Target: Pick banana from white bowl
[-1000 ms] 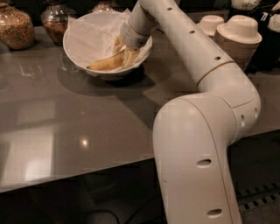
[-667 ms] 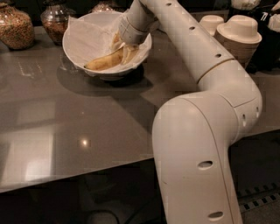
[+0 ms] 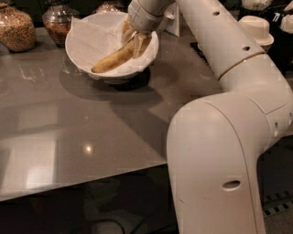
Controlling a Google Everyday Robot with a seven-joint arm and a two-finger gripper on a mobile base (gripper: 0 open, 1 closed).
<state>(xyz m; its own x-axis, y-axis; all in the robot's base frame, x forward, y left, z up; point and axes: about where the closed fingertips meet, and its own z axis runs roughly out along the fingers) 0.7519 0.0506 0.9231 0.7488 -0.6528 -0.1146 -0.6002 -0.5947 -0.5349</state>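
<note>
Reaches in from the right with a thick white arm [image 3: 229, 151], across the counter [image 3: 68, 132] and down over the far right rim of the white bowl [image 3: 75, 48]. Ends in the pincer [image 3: 136, 40], at about rim height over the right half of that bowl. Clamps the pincer on the upper right end of the banana [image 3: 112, 59], with one pale finger [image 3: 127, 34] on its far side and the other on its near side.

Holds the banana tilted, right end raised at the pincer, left end down on the crinkled white paper [image 3: 91, 36] lining the bowl and pointing toward the near left rim. Yellow skin, duller and brownish along the length.

Bowl toward the back of the grey, glossy counter, with a dark shadow under its base. Behind and left of it, well apart, a glass jar [image 3: 16, 27] full of tan pieces, and just beside the bowl's left rim a second jar [image 3: 57, 23] with reddish-brown contents. Top of a third jar [image 3: 107, 6] just visible behind the bowl's far rim. Off to the far right, beyond the arm, a stack of small pale paper bowls [image 3: 256, 28].
</note>
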